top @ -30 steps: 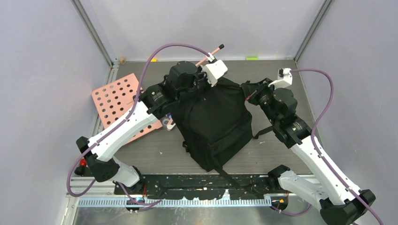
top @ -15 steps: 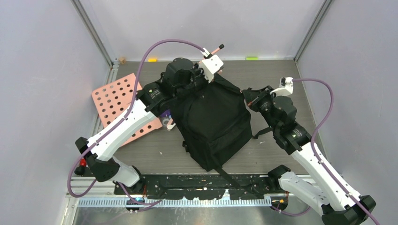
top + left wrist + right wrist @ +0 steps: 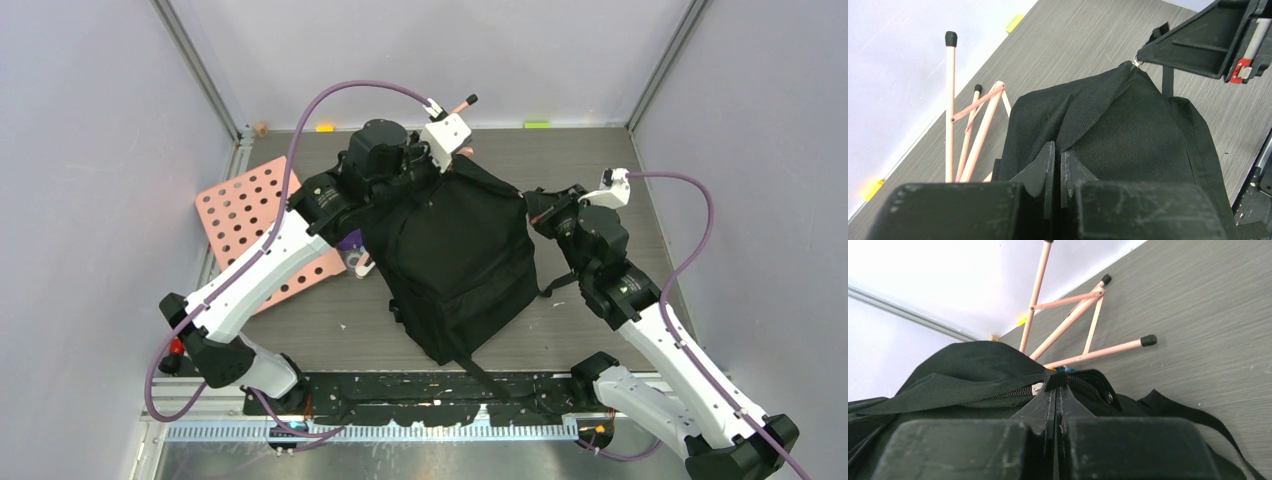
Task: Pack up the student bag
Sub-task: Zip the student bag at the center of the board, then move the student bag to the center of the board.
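- Student bag [image 3: 455, 265]: we record one large black fabric backpack held up mid-counter between the two arms. Its upper end points towards the far wall, and one black strap trails towards the near edge.
- Counter [image 3: 570, 150]: grey, wood-grained surface that carries everything listed here.
- Left pincer [image 3: 1058, 150]: we note the fingers pressed together on a raised fold of the student bag's black fabric, at the bag's far left corner. The cloth rises to a peak between them.
- Right pincer [image 3: 1056, 390]: we note the fingers closed tight on a small black tab at the end of the zip line, on the bag's far right edge. The left wrist view shows a small metal ring at these fingertips. The fabric runs taut from there towards the left pincer.
- Pink rod frame [image 3: 1083, 315]: thin pink rods with black end caps, joined by cross-pieces. It sticks up above the counter just behind the bag, near the far wall.
- Pink perforated board [image 3: 245, 215]: a flat panel with rows of round holes, on the counter left of the bag, partly under the left arm.
- Small white and purple item [image 3: 355, 260]: just beside the bag's left edge. It is too hidden for us to identify.
- Green tag [image 3: 537, 124] and yellow tag [image 3: 325, 127]: both at the foot of the far wall.
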`<state>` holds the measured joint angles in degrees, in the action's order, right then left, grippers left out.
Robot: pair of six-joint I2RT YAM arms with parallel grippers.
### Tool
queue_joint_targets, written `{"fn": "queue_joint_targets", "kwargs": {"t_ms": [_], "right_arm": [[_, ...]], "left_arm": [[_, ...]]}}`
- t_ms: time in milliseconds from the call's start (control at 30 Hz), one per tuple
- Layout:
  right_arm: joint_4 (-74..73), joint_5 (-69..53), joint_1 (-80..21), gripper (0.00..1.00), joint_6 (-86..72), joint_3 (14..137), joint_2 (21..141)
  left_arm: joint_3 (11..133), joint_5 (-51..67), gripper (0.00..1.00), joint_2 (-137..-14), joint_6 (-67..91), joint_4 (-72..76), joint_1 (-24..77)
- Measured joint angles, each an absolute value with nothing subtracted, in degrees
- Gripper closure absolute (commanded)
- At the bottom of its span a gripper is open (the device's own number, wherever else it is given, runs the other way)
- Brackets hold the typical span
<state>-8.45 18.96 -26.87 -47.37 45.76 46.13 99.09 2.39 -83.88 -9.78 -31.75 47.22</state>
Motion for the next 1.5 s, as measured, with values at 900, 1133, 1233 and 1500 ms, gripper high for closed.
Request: {"fn": "queue_joint_targets", "kwargs": {"t_ms": [900,1133,1233,1500], "right_arm": [[-17.56,21.30,-23.97,0.27,-33.98,39.46,37.17],[-20.73,1.48,-23.03,0.18,-15.68,54.57,43.70],[-18.79,-9.23,-23.03,0.17,-11.05,60.64,48.14],[-14.59,-30.74,-23.03,0.18,-1.83,69.95,61.76]], "left_arm": [[98.72,9.47,1.00,-81.12,-9.74,-32.10,44.58],[98.39,11.49,1.00,-78.04,-9.39,-34.41,42.63],[98.39,13.34,1.00,-78.02,-9.39,-34.46,42.46],[99.22,17.98,1.00,-78.48,-9.41,-35.03,42.44]]}}
